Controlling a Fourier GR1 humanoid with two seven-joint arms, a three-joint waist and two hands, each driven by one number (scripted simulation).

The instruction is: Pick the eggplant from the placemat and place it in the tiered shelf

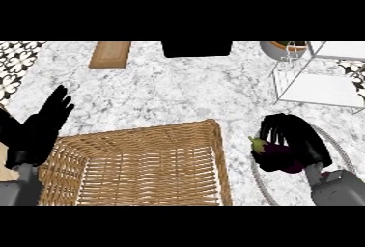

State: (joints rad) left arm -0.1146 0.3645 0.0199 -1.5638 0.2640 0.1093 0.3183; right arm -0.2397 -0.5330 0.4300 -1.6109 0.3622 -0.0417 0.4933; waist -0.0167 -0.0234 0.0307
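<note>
Currently in hand: the pick, judged complete; the carry is not yet begun
Right hand (pixel 296 137): curled round the eggplant (pixel 274 155); both are seen over the placemat (pixel 261 182), near the counter's (pixel 178 91) front right corner; whether the eggplant is lifted cannot be told
Left hand (pixel 44 120): open, fingers up, resting at the left edge
Next move: a lift and a carry to the tiered shelf (pixel 317 89) at the far right corner are called for; its wire frame must be cleared

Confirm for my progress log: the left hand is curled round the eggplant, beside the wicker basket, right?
No: the right hand is curled round the eggplant, beside the wicker basket, as the head view shows. The left hand is open, holding nothing.
</note>
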